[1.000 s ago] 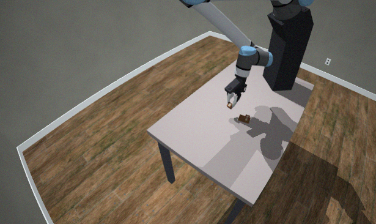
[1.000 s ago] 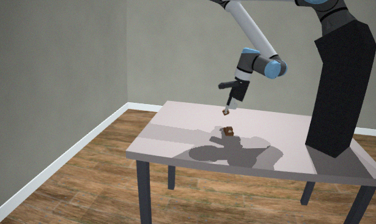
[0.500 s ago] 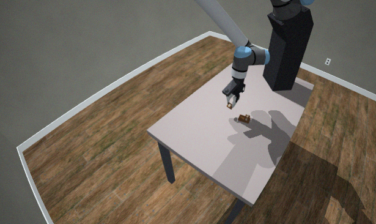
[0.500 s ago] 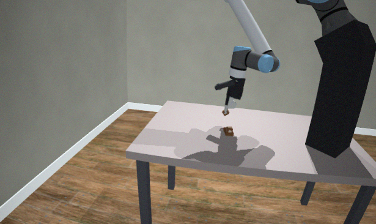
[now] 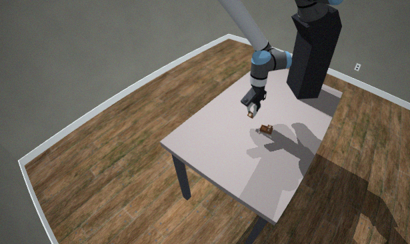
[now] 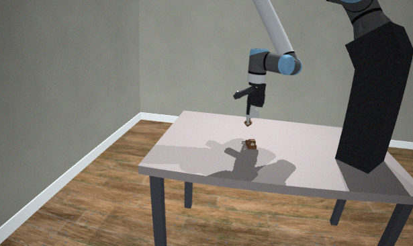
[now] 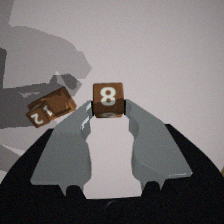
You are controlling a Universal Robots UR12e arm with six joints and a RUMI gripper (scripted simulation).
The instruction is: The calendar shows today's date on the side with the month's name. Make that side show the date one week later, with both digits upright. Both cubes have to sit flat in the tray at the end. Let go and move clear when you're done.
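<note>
– Cube seen in the top view: where is it being held?

– Above the table (image 5: 205, 143) (image 6: 189, 129) (image 7: 155, 45), left of the tray (image 5: 261, 129) (image 6: 248, 146) (image 7: 71, 100). The held cube (image 5: 250, 115) (image 7: 108, 96) is clamped by the gripper (image 5: 251, 114) (image 6: 248, 121) (image 7: 108, 101). A dark pedestal (image 5: 316, 57) (image 6: 377, 97) is set at the table's far right, and an outlet (image 5: 357, 67) is fitted in the wall (image 5: 88, 50) (image 6: 72, 67) beyond. Wood floor (image 5: 105, 150) (image 6: 88, 201) is laid all round.

– And from the exterior view?

– The wrist is pointed down, and the held cube is carried on the far side of the tray, well off the tabletop. Arm shadows are cast across the pale surface, over the tray area and toward the near edge. Plain grey-green walls are met in a corner at left.

– What can be read in the wrist view?

– An 8 is shown on the held cube, pinched between both fingertips. At left, a 2 and a 1 are shown on the other cube (image 7: 39, 118), seated at the tray. Today's date cannot be told.

– So which step is in hand?

– Reorienting or returning the held cube, it is judged. The needed digit should be turned upright toward the month side, then the cube lowered flat into the vacant place and released.
</note>
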